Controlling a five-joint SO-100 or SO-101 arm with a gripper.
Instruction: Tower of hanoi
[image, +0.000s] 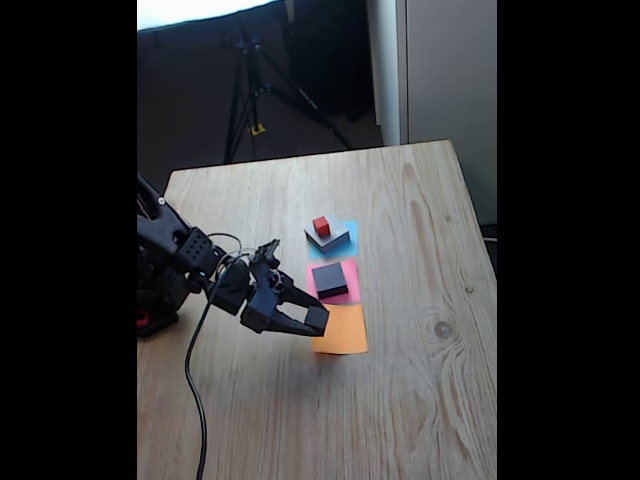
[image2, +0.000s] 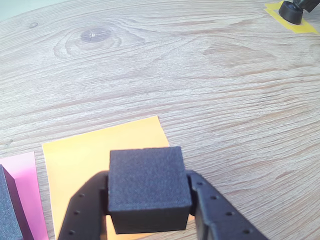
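Fixed view: a wooden tabletop (image: 420, 400) carries three paper squares in a row running from far to near, the blue paper square (image: 343, 240) farthest, the pink paper square (image: 341, 283) in the middle and the orange paper square (image: 341, 330) nearest. On the blue square lies the large flat grey block (image: 330, 238) with the tiny red cube (image: 321, 227) resting on top of it. The medium black block (image: 330, 280) sits on the pink square. The black arm (image: 190, 260) reaches in from the left edge of the tabletop, a cable (image: 195, 390) trailing from it toward the near edge. Its hand (image: 316, 320) is at the left edge of the orange square.

Wrist view: the hand (image2: 149, 192) is closed on the small black cube (image2: 148, 187), one finger (image2: 82, 210) pressed against the cube's left face and the other against its right face. The cube is over the orange paper square (image2: 80, 155); whether it touches the paper cannot be told. At the left edge appear the pink paper square (image2: 22, 180) and a corner of the medium black block (image2: 7, 210). At the far right corner, a black foot (image2: 291, 11) stands on a patch of yellow tape (image2: 305, 25).
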